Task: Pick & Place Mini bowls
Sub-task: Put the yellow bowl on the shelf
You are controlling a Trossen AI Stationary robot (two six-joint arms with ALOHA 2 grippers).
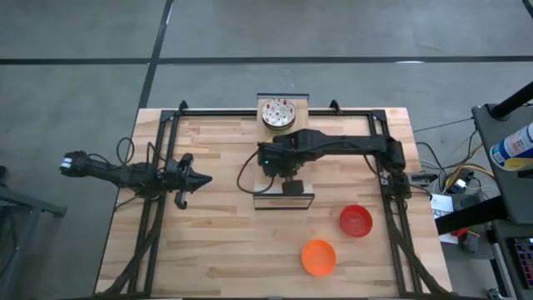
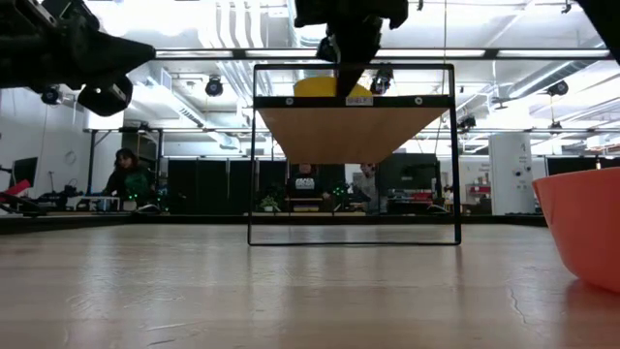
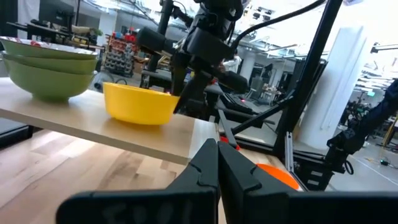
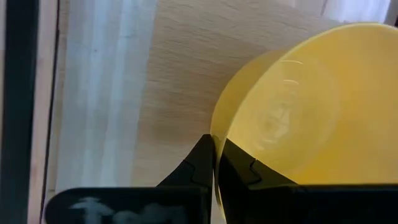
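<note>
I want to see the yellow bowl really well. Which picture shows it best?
The left wrist view: the whole yellow bowl sits on the wooden board, seen from the side. The right wrist view shows it huge but cut off, with the right gripper pinching its rim. The low view shows only its top; in the high view the arm hides it.

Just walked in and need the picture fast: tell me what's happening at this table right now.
The right tool is pinched on the rim of the yellow bowl, which sits on the raised wooden board at mid-table. A stack of speckled bowls stands at the board's far end. The red bowl and orange bowl wait on the table nearer the front. The left tool is shut and parked off to the left side, holding nothing.
</note>
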